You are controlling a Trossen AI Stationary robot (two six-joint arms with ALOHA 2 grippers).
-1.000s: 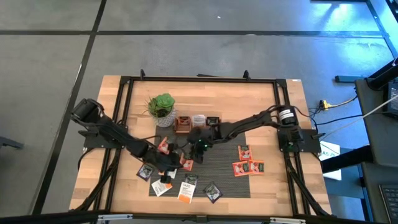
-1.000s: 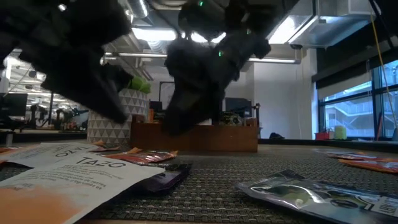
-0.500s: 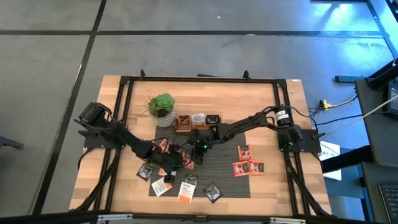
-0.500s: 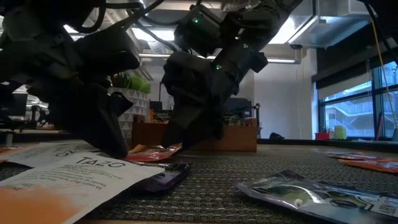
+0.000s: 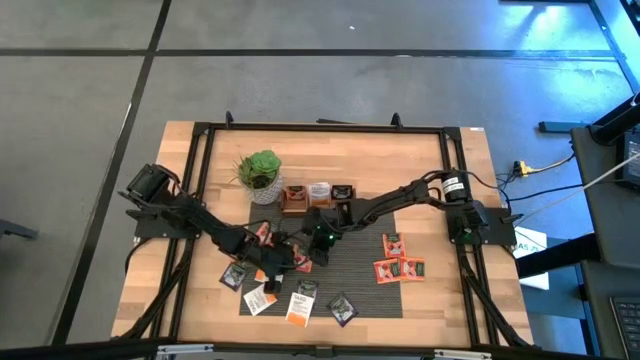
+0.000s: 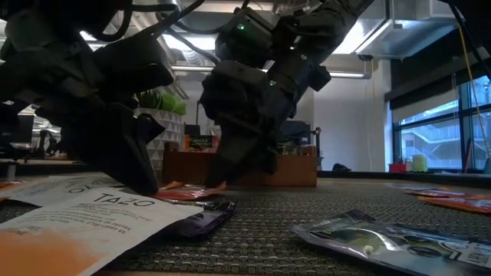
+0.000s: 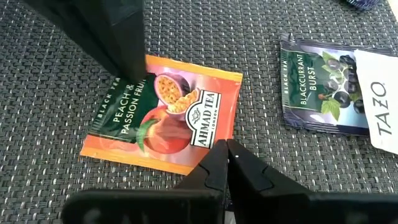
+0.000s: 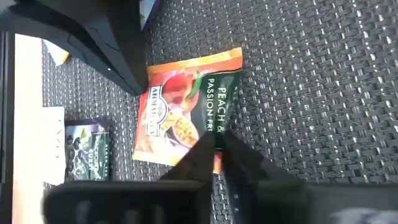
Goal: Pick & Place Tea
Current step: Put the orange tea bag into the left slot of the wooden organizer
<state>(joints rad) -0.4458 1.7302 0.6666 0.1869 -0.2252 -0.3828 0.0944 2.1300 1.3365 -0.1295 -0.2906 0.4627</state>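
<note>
An orange peach-and-passion-fruit tea sachet lies flat on the dark woven mat, seen also in the right wrist view and, small, in the high view. My left gripper is shut, its tips on the sachet's plain orange edge. My right gripper has come from the opposite side and is shut on the sachet's green-banded edge. In the low view my left gripper stands left and my right gripper at the middle. My left gripper presses its shut fingertips down on the sachet's long orange edge, slanting down from the table's left. The sachet lies flat on the mat under them. My right gripper pinches the green-banded edge between its fingers, slanting down from the table's right. That edge stays low on the mat.
A blackcurrant sachet and a white Tazo sachet lie close by. More sachets sit at the mat's right and near edge. The wooden tray and potted plant stand behind.
My left gripper has come down onto the sachet, staying shut. My right gripper has shut on the sachet's green-banded edge. The sachet has kept its place on the mat.
</note>
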